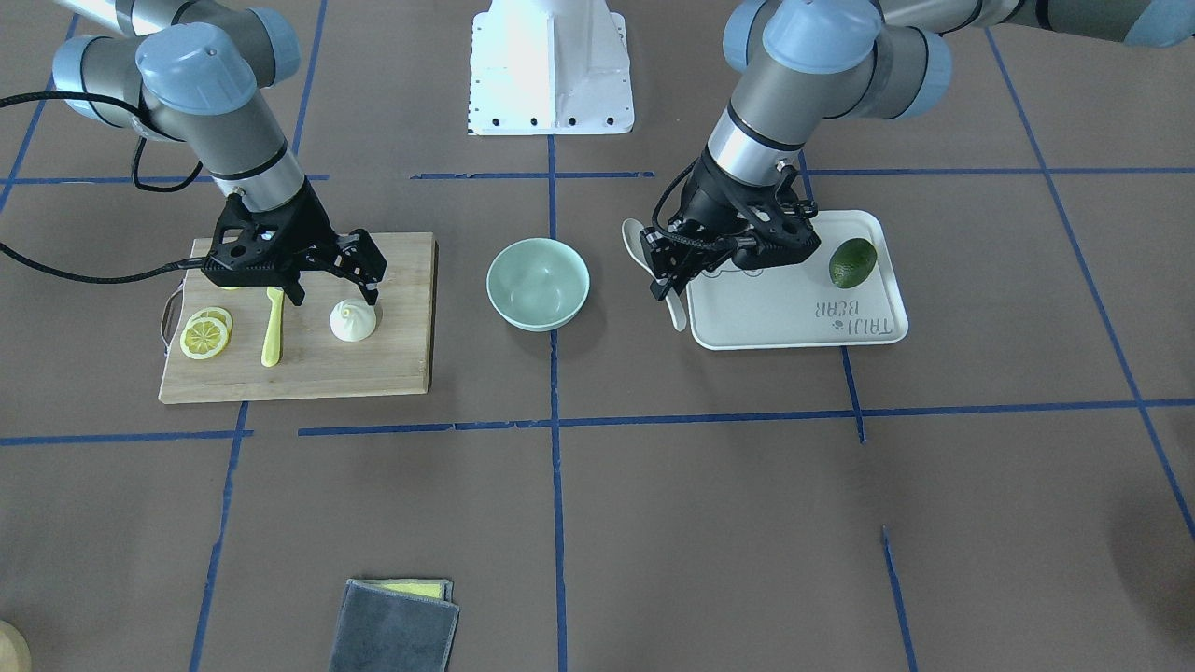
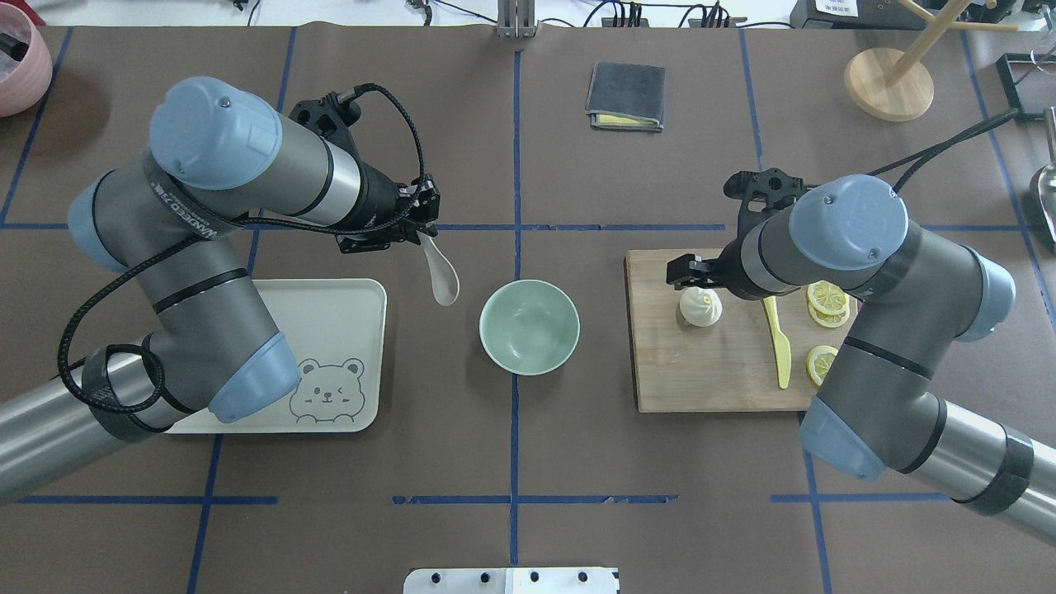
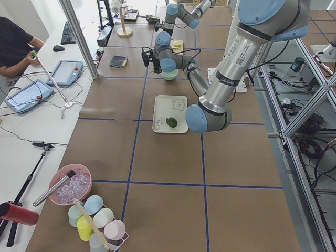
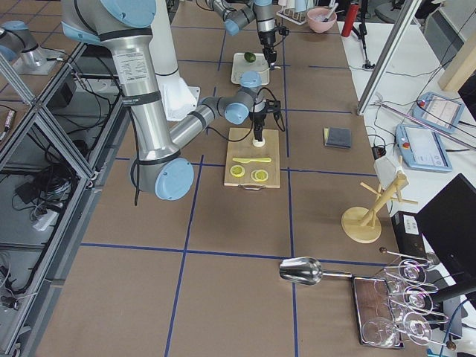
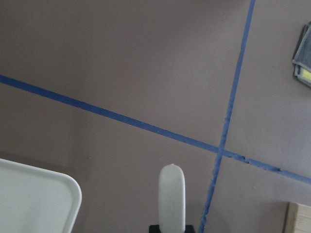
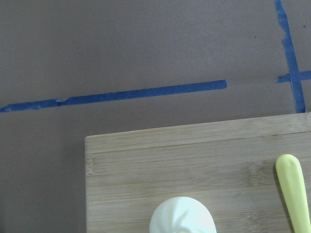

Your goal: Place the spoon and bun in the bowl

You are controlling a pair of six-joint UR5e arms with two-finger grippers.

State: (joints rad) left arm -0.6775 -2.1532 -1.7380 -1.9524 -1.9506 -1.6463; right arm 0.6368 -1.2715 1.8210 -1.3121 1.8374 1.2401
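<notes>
The pale mint-green bowl stands empty at the table's middle, also in the overhead view. My left gripper is shut on the off-white spoon and holds it above the table between the tray and the bowl; the spoon's end shows in the left wrist view. The white pleated bun sits on the cutting board. My right gripper is open, low over the bun's edge.
The wooden cutting board also bears a yellow knife and lemon slices. A white tray holds a green fruit. A folded grey cloth lies far off.
</notes>
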